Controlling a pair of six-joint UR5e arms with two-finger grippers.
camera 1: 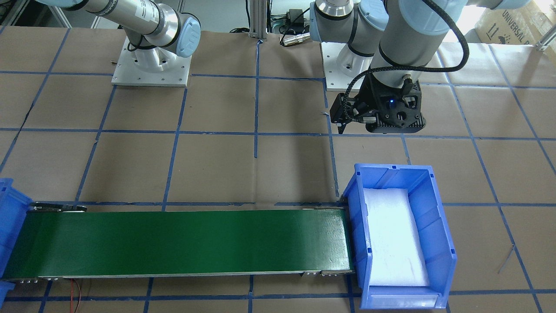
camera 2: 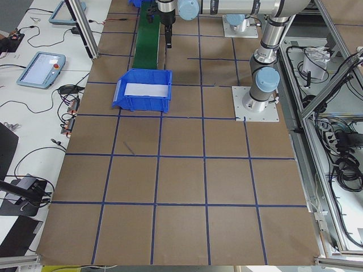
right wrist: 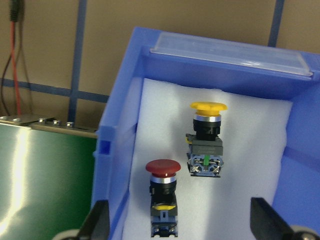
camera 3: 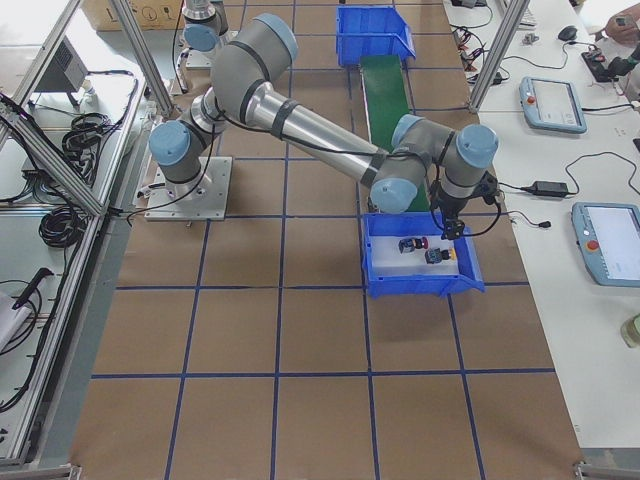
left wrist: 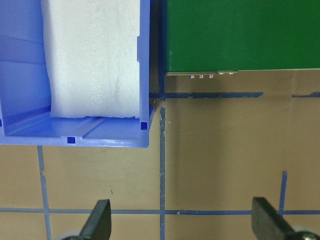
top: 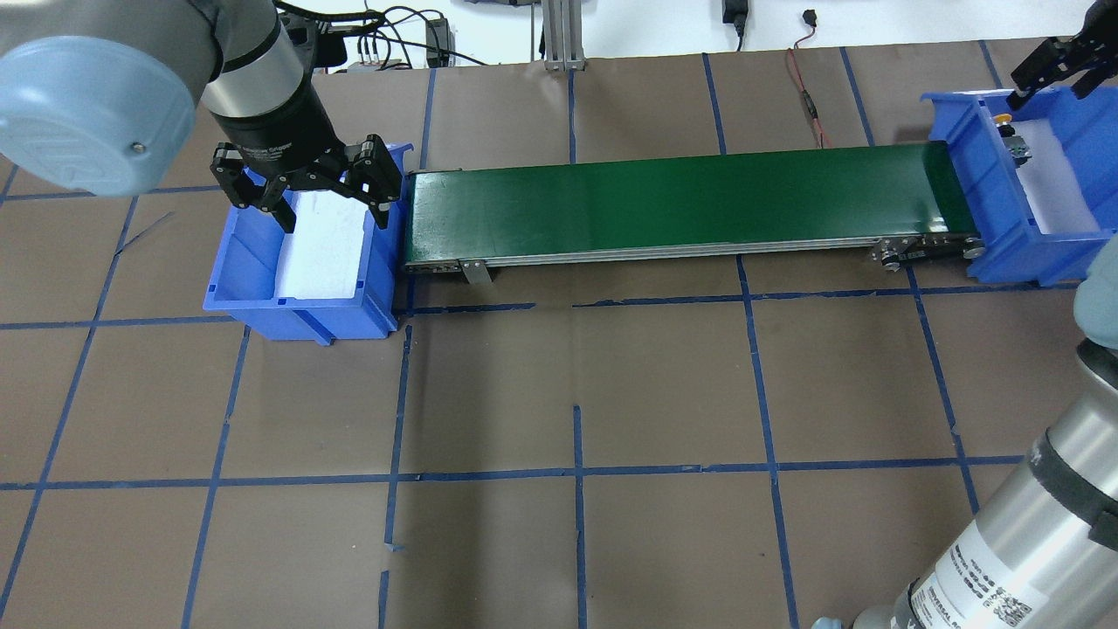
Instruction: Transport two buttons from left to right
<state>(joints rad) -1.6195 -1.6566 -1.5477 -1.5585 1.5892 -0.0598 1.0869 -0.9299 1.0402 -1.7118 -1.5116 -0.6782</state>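
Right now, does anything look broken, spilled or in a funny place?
Nothing stands out. The red button and the yellow button both rest on the white foam inside the blue bin, apart from each other, and neither looks broken.

- Left arm: silver-grey tubular links, pale blue joint caps, black seam rings.
- Right arm: same finish, with a white label printed "UNIVERSAL" beside a square code.
- Base plates: white, square, with screw holes along the edges.
- Wrist housing: black, angular, one small blue light.
- Cable: black, braided, from the wrist housing along the left arm.
- Left gripper: black, two linkage fingers with flat tips.
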